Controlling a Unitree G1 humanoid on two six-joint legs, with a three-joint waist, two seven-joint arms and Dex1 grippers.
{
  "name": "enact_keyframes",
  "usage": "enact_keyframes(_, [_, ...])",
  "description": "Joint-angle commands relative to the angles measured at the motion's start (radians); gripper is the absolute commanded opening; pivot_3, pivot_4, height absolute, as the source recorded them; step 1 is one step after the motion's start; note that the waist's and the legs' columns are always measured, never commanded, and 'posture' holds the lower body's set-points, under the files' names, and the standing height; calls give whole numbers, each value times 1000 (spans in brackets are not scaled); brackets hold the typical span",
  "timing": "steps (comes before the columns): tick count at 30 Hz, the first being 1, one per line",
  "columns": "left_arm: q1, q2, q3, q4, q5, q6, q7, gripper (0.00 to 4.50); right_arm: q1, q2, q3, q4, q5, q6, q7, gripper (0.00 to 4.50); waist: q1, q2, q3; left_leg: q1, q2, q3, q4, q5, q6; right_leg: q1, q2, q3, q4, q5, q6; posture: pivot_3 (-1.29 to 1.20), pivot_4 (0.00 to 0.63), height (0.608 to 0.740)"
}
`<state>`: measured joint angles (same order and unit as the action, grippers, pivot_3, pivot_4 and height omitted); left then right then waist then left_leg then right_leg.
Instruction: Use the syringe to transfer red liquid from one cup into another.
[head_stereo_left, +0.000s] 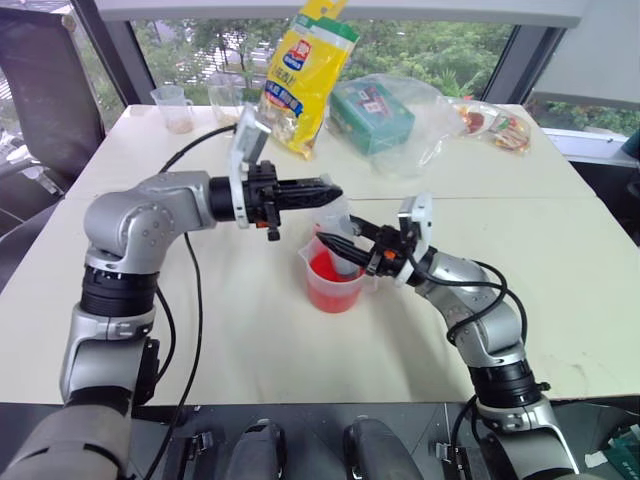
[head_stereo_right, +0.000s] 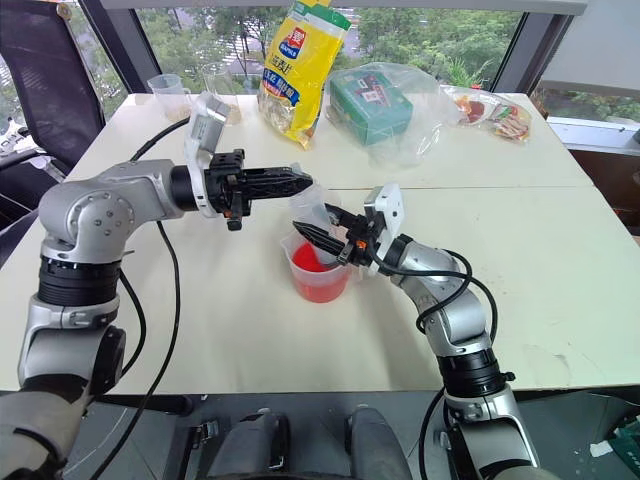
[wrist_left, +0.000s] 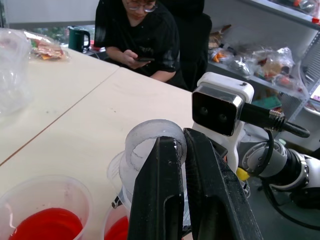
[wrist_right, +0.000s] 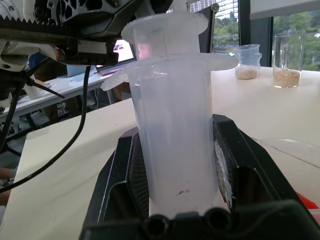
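The clear syringe (wrist_right: 172, 145) stands tilted over the handled beaker (head_stereo_left: 335, 285), which holds red liquid (head_stereo_left: 330, 272). My right gripper (head_stereo_left: 338, 243) is shut on the syringe's barrel, just above the beaker's rim. The white plunger top (wrist_left: 150, 142) sits low, close to the barrel's flange. My left gripper (head_stereo_left: 328, 190) reaches in level from the left, shut with its fingertips (wrist_left: 167, 150) at the rim of that plunger top. The left wrist view has two clear cups with red liquid, one under the syringe (wrist_left: 117, 231) and one beside it (wrist_left: 47, 210); which is the smaller I cannot tell.
At the table's back stand a yellow bag (head_stereo_left: 305, 75), a green box in a clear bag (head_stereo_left: 372, 115), two clear cups with brownish contents (head_stereo_left: 175, 110) and snack packets (head_stereo_left: 495, 125). A black cable (head_stereo_left: 195, 290) crosses the table. A seated person (wrist_left: 145, 35) is beyond the table's right side.
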<state>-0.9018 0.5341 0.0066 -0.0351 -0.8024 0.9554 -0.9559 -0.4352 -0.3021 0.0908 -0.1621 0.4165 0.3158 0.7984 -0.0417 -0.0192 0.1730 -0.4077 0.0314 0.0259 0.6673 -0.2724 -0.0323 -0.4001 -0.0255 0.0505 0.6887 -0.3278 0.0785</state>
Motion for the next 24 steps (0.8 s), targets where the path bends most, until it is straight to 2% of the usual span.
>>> enact_keyframes(1, [-98, 17, 78, -9, -6, -57, 8, 22, 40, -21, 64, 24, -20, 28, 42, 1358, 0, 0, 0, 0, 0, 0, 0, 0, 0, 0, 0, 0, 0, 0, 0, 0, 150, 740])
enact_keyframes(16, [-72, 36, 76, -15, -1, -49, -7, 22, -10, -10, 33, -17, 17, 42, 24, 1358, -1, 0, 0, 0, 0, 0, 0, 0, 0, 0, 0, 0, 0, 0, 0, 0, 150, 740])
enact_keyframes(19, [-47, 45, 85, -22, -15, -26, 0, 965, -50, 5, -5, -57, 81, 101, -5, 1358, -1, 0, 0, 0, 0, 0, 0, 0, 0, 0, 0, 0, 0, 0, 0, 0, 150, 740])
enact_keyframes(24, [-9, 73, 96, -39, -20, -13, 1, 3403, -95, 11, -46, -80, 138, 159, -32, 1358, -1, 0, 0, 0, 0, 0, 0, 0, 0, -1, 0, 0, 0, 0, 0, 0, 150, 740])
